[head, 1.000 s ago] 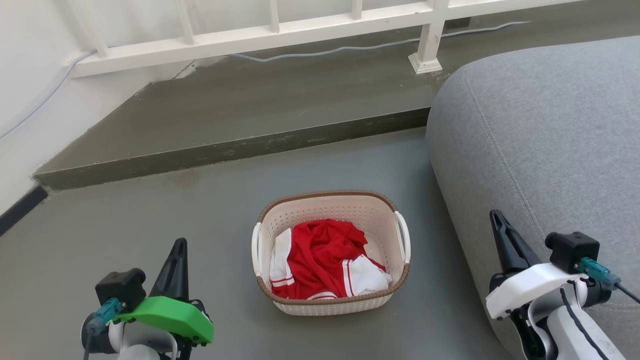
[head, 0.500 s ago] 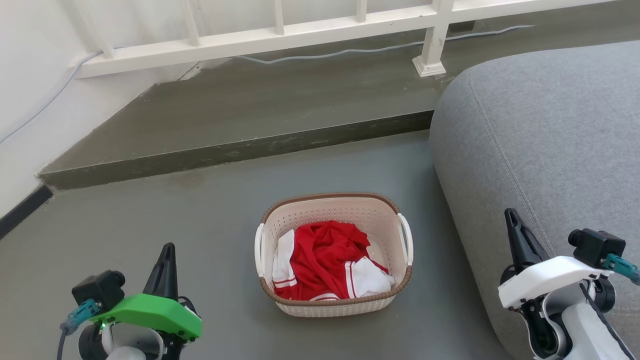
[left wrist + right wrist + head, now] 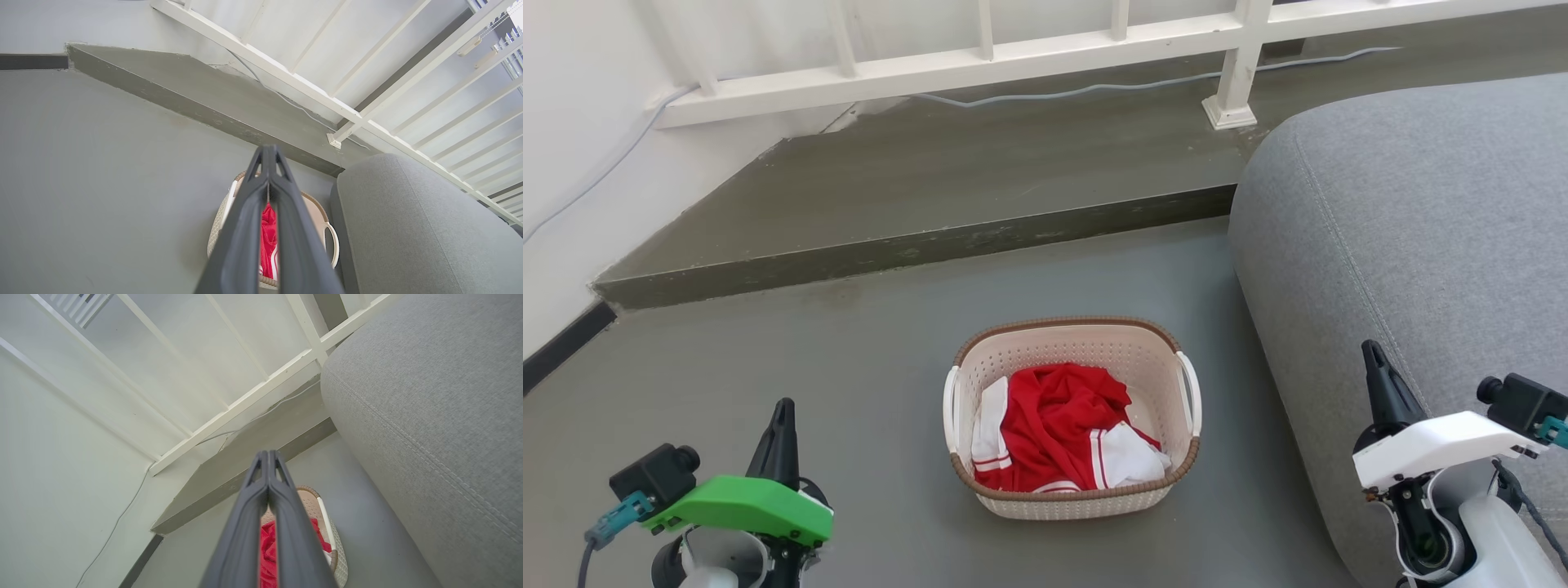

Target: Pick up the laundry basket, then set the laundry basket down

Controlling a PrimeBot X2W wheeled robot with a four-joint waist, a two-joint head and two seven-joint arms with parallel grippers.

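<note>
Since one second ago both arms have gone slightly outward in the head view: the left gripper (image 3: 784,412) toward the left edge, the right gripper (image 3: 1374,359) toward the right edge. I think the camera has also shifted a little. Each wrist view shows me its two fingers pressed together at the tips, with nothing between them. The laundry basket (image 3: 1068,347) stands upright on the grey floor (image 3: 849,384), between the two grippers and well apart from each. It holds a red and white garment (image 3: 1054,412). A grey sofa (image 3: 1405,245) is near its right side, not touching. Behind it I see a raised step (image 3: 915,188) and a white railing (image 3: 1013,57).
</note>
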